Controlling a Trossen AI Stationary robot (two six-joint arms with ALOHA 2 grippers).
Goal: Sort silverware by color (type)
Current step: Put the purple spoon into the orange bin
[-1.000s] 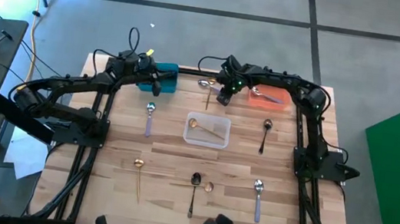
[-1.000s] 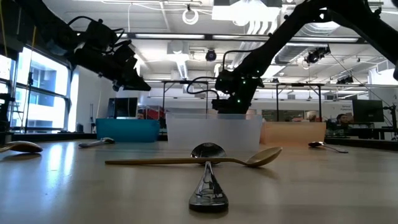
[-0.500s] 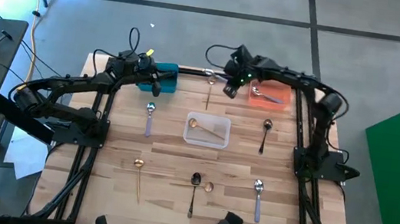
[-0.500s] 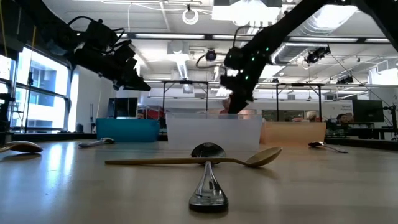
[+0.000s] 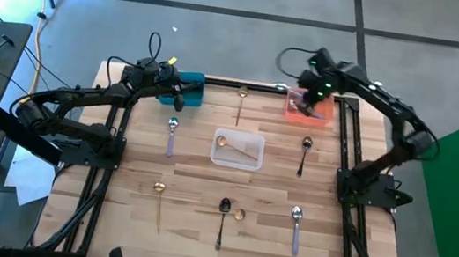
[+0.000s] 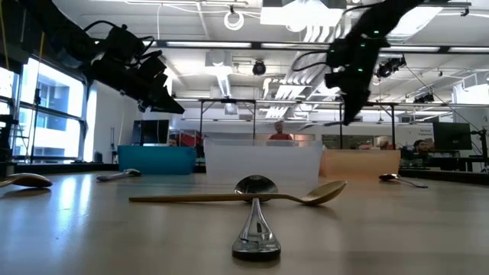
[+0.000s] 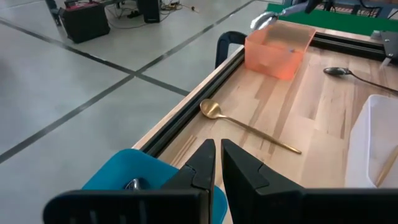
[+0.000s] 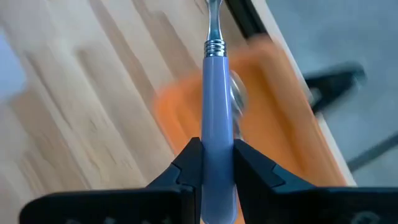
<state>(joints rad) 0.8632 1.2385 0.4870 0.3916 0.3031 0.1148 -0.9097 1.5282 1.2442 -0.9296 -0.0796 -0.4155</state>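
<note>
Over orange bin [image 5: 311,112] | right gripper [image 8: 216,163] jaws clamp lilac-handled spoon [image 8: 217,112]

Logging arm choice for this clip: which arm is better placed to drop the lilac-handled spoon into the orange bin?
Right. The right gripper is shut on the lilac-handled silver spoon above the orange plastic bin. The left gripper hangs shut over the blue plastic bin, holding nothing.

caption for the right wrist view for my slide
Right claw shut on a lilac-handled spoon, held above the orange bin.
</note>
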